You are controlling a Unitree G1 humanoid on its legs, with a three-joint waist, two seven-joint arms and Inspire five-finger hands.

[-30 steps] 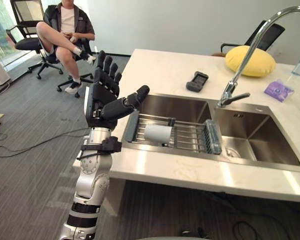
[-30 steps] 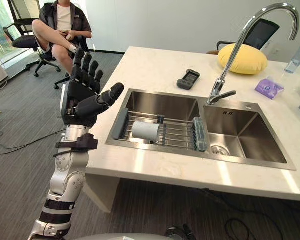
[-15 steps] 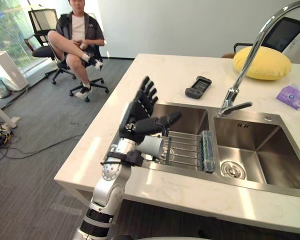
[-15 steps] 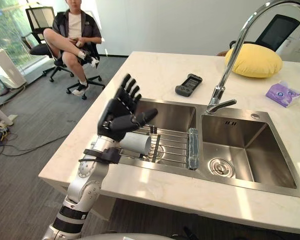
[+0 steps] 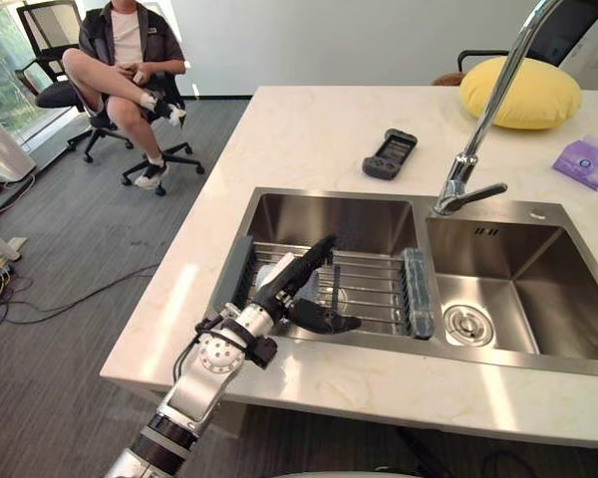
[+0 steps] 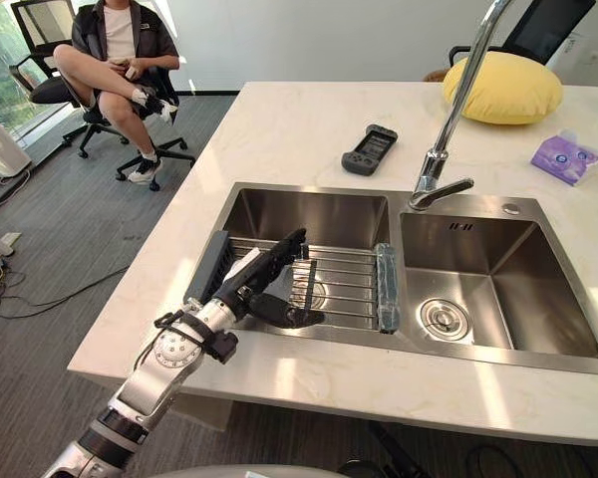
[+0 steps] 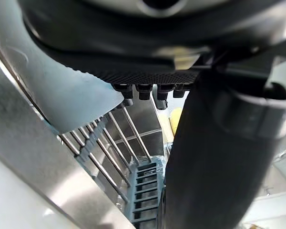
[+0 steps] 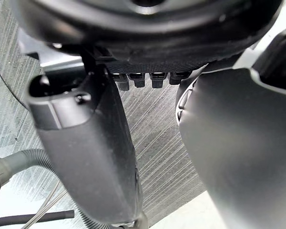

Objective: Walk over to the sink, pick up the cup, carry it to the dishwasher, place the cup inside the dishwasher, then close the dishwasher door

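Your left hand (image 5: 287, 287) is down in the left basin of the sink (image 5: 329, 221), with its fingers (image 5: 317, 253) laid out straight over the cup (image 7: 62, 90) and its thumb (image 5: 331, 321) spread wide to the side, so the hand is open and has not closed round anything. The cup lies on its side on the wire rack (image 5: 374, 289) that spans the left basin, at the rack's left end, mostly covered by your hand in the head views. In the left wrist view its pale wall sits right against the palm side. You cannot tell from the views whether the fingers actually touch it. Your right hand (image 8: 148, 43) hangs over the grey carpet floor (image 8: 157, 138) with its fingers relaxed and nothing in them. On the table (image 5: 309, 124) behind the sink lie a dark remote (image 5: 390, 153), a yellow cushion (image 5: 521, 94) and a purple packet (image 5: 586, 161), all well apart from the cup. The tap (image 5: 468, 164) stands between the two basins at the back. A person (image 5: 120, 50) sits on an office chair at the far left of the room
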